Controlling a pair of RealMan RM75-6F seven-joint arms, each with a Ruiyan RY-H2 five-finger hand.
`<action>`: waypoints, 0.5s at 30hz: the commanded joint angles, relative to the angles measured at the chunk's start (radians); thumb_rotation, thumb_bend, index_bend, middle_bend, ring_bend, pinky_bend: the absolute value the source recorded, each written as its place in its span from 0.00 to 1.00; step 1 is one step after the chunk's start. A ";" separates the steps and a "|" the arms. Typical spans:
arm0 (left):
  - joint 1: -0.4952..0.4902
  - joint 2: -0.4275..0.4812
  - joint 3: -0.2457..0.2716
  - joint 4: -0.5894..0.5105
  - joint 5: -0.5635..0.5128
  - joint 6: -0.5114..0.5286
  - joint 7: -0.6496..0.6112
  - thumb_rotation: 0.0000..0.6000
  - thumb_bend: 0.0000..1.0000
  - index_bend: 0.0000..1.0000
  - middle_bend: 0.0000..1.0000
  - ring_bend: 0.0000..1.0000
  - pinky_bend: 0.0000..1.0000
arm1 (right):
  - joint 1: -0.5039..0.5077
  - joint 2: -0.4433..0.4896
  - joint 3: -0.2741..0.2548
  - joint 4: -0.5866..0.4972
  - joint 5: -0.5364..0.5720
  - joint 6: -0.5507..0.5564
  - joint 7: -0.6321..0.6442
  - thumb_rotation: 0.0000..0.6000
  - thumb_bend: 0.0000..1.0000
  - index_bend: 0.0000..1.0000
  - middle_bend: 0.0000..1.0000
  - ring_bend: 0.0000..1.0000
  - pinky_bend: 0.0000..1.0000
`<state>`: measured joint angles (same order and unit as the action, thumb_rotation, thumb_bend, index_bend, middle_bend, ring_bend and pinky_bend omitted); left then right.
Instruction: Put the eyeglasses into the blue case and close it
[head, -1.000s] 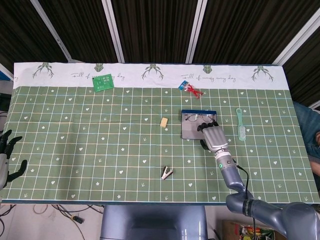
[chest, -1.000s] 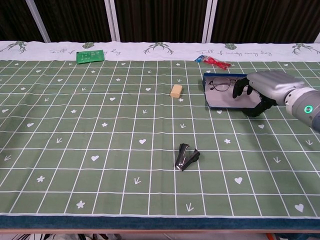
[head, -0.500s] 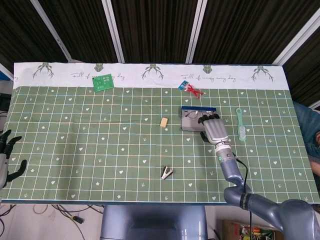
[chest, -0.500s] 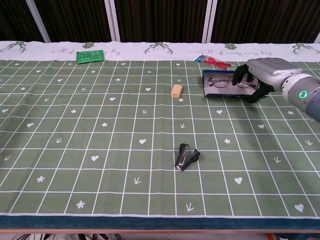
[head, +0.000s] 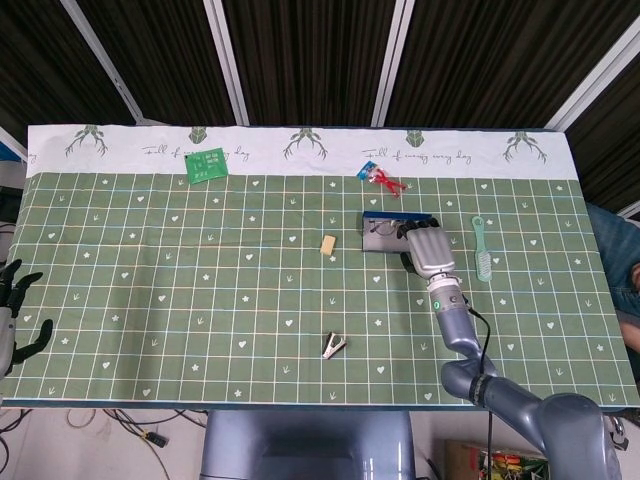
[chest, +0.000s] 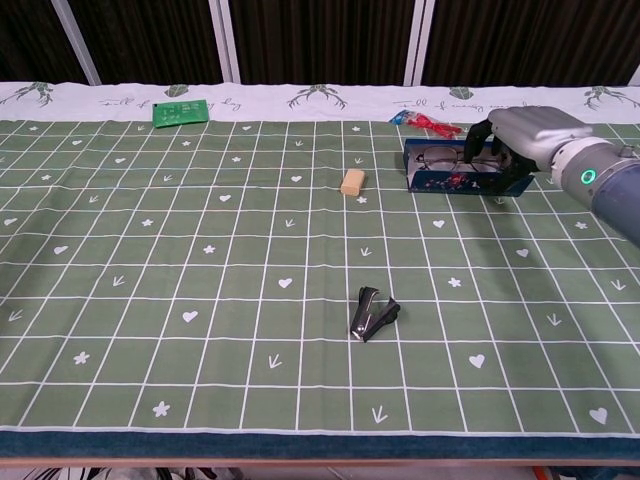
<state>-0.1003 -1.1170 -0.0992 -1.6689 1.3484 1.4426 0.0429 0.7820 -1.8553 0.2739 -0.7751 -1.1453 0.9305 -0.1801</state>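
Note:
The blue case (head: 385, 240) (chest: 445, 179) lies right of centre on the green checked cloth. Its lid is raised steeply, with the patterned outside facing the chest view. The eyeglasses (chest: 440, 156) (head: 384, 231) lie inside, partly hidden behind the raised lid. My right hand (head: 428, 250) (chest: 520, 135) grips the lid at the case's right end, fingers curled over its top edge. At the far left edge of the head view, my left hand (head: 12, 310) hangs off the table with its fingers spread, holding nothing.
A tan block (head: 328, 243) (chest: 351, 182) sits left of the case. A black staple remover (head: 333, 346) (chest: 374, 314) lies nearer the front. A red toy (head: 380, 178) and a green board (head: 206, 164) lie at the back. A green comb (head: 481, 248) is right of the hand.
My right hand has moved away from me and swung the case lid up from lying flat to nearly upright over the eyeglasses. The left hand has not moved.

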 joint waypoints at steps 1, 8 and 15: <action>0.000 0.000 0.000 0.000 0.000 0.000 -0.001 1.00 0.38 0.16 0.00 0.00 0.00 | 0.015 -0.025 0.008 0.046 -0.005 -0.011 0.028 1.00 0.47 0.44 0.33 0.33 0.22; 0.000 0.001 0.000 0.000 -0.002 -0.002 -0.001 1.00 0.38 0.16 0.00 0.00 0.00 | 0.019 -0.047 0.010 0.091 -0.012 -0.023 0.067 1.00 0.47 0.55 0.33 0.33 0.22; -0.001 0.001 0.000 -0.001 -0.003 -0.004 -0.001 1.00 0.38 0.16 0.00 0.00 0.00 | 0.013 -0.042 0.006 0.083 -0.028 -0.018 0.093 1.00 0.47 0.56 0.33 0.33 0.22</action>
<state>-0.1011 -1.1158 -0.0991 -1.6697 1.3454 1.4385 0.0423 0.7961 -1.8993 0.2800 -0.6894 -1.1722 0.9130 -0.0902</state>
